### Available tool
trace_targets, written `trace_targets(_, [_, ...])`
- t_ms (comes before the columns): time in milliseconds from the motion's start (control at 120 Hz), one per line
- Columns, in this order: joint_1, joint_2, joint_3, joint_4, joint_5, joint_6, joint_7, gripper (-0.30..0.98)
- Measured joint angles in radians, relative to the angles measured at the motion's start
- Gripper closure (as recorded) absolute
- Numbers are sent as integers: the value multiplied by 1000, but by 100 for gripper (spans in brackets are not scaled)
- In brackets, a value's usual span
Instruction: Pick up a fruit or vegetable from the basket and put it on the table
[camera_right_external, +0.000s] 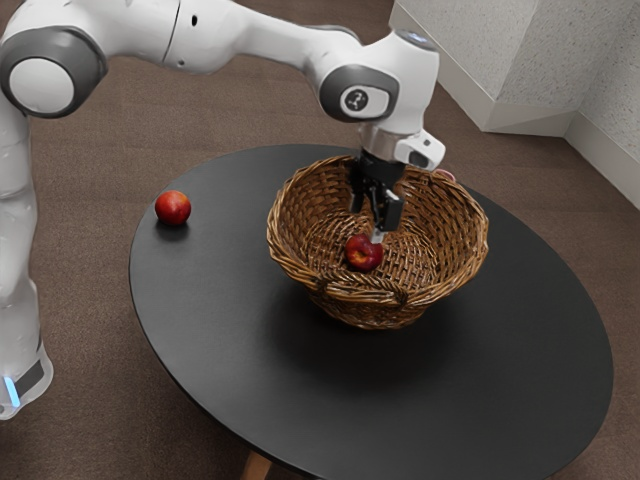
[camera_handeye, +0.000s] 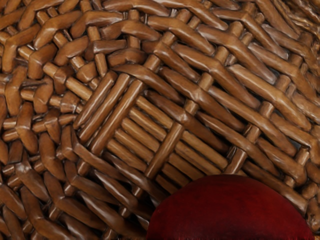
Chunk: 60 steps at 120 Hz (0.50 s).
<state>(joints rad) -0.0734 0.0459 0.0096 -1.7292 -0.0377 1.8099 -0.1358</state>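
1. Basket (camera_right_external: 455, 272): brown woven wicker, glossy strands, round, flared, braided rim.
2. Counter (camera_right_external: 510, 375): round top, smooth, matte black.
3. Apple (camera_right_external: 364, 252): round, deep red with a yellowish patch, smooth skin; lies inside basket. In the wrist view, its dark red curve is next to the woven strands.
4. Red fruit (camera_right_external: 173, 208): round, smooth, on counter, well apart from basket.
5. Fingers (camera_right_external: 392, 212): black, apart, reaching down into basket. Apple sits just below them, close to one tip; can't tell if touching.
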Motion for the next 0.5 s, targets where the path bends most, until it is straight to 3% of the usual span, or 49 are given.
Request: trace_targets(500, [-10,21,-11,-4,-26,21,6,0])
